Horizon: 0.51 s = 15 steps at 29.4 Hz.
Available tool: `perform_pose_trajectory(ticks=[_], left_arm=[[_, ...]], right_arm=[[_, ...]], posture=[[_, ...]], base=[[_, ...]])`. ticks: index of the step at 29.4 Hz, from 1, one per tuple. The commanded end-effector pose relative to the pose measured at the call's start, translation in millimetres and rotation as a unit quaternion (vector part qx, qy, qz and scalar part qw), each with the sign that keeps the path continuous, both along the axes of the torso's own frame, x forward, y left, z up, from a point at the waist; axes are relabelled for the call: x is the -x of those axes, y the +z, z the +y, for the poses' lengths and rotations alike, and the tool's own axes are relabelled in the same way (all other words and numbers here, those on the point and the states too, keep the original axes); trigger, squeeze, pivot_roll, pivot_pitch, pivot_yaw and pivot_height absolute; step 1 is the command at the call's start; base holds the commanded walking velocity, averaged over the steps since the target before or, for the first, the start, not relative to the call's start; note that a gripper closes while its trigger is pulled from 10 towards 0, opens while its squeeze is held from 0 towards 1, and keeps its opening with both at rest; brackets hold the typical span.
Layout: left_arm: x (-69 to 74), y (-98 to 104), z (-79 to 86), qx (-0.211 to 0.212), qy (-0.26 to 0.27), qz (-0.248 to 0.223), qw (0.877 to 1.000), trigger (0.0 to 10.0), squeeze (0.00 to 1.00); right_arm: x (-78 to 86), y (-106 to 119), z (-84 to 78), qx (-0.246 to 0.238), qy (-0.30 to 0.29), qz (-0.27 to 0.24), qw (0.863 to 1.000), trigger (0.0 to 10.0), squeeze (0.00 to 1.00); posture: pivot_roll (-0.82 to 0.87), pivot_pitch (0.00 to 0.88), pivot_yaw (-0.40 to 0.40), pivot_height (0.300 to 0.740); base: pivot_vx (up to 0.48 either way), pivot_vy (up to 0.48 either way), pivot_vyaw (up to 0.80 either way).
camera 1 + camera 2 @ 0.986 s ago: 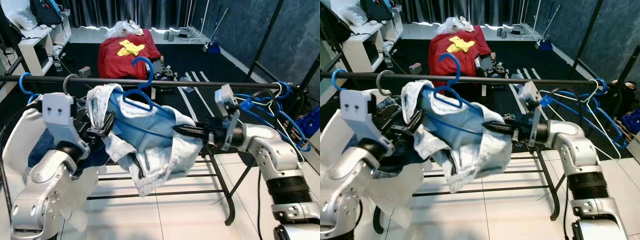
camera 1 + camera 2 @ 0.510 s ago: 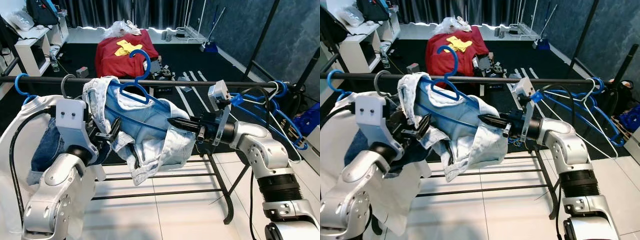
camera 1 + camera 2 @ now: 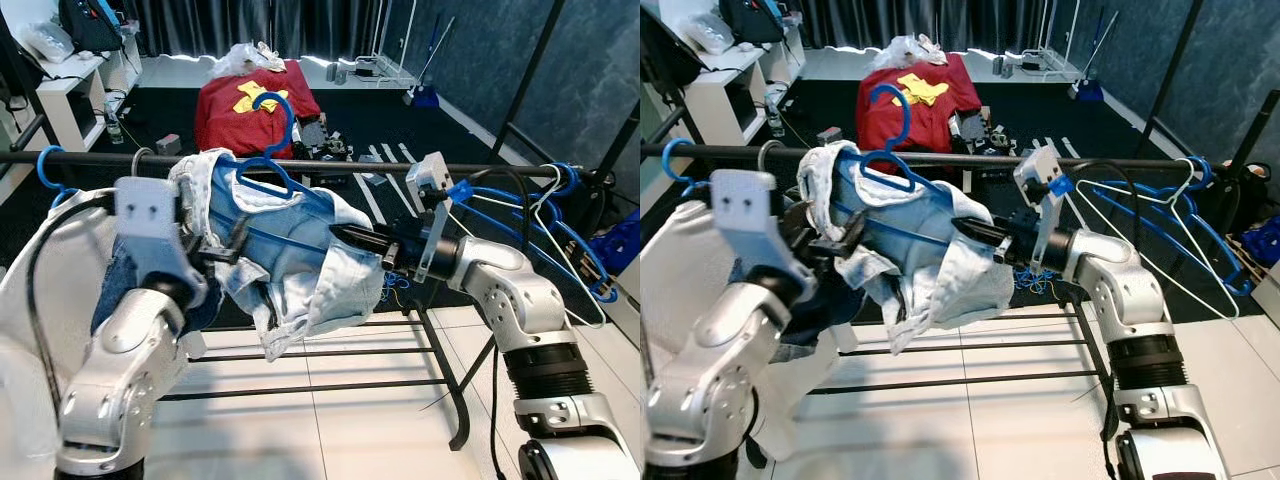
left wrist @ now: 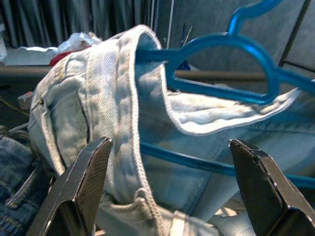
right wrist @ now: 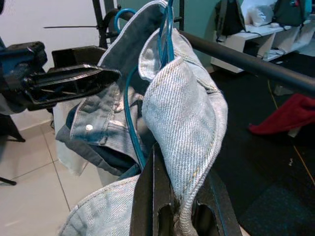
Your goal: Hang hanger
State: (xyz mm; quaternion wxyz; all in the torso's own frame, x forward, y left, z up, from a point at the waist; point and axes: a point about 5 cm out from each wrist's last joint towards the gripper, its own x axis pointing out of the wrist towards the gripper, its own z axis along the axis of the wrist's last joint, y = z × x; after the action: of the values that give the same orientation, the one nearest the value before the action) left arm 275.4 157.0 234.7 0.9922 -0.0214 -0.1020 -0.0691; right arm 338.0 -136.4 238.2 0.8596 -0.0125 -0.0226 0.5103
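One black clothes rail (image 3: 350,166) spans the scene, and one blue hanger (image 3: 268,150) carrying one pale denim garment (image 3: 300,250) sits with its hook just above that rail. The right claw (image 3: 340,236) is clamped on the garment's end below the rail. The left claw (image 4: 167,182) stands with fingers apart around the garment's other end.

No readable text, labels or numbers.

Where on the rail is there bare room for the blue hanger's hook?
Best gap on the rail: between the blue hanger carrying the jeans and the empty hangers bunched at the robot's right end. The left end is crowded by a grey hook and another blue hook. The right gripper grips denim; the left gripper is open.
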Motion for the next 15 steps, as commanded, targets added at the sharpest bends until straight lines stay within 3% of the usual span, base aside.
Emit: perform_pose_trajectory(ticks=[1,4,6,9,15], left_arm=[[0.7,-5,1.1,-0.012,0.014,0.012,1.0,10.0,0.0],[-0.1,-7,10.6,-0.027,0.054,0.021,0.998,10.0,0.0],[-0.1,-7,10.6,-0.027,0.054,0.021,0.998,10.0,0.0],[0.2,-7,32.0,-0.051,0.123,0.027,0.991,10.0,0.0],[0.0,-7,44.1,-0.059,0.154,0.032,0.986,10.0,0.0]], right_arm=[[1.9,14,0.5,-0.011,-0.004,-0.03,0.999,9.8,0.0],[4.8,15,0.7,-0.01,0.001,-0.029,1.0,10.0,0.0],[4.8,15,0.7,-0.01,0.001,-0.029,1.0,10.0,0.0],[15.4,20,1.2,-0.012,0.041,-0.034,0.999,10.0,0.0],[27.4,27,1.3,-0.014,0.092,-0.04,0.995,10.0,0.0]], posture=[[-0.08,0.0,-0.049,0.74],[-0.08,0.0,-0.05,0.74],[-0.08,0.0,-0.05,0.74],[-0.08,0.0,-0.044,0.74],[-0.08,0.0,-0.048,0.74]], base=[[0.0,0.0,0.0],[0.0,0.0,0.0],[0.0,0.0,0.0],[0.0,0.0,0.0],[0.0,0.0,0.0]])
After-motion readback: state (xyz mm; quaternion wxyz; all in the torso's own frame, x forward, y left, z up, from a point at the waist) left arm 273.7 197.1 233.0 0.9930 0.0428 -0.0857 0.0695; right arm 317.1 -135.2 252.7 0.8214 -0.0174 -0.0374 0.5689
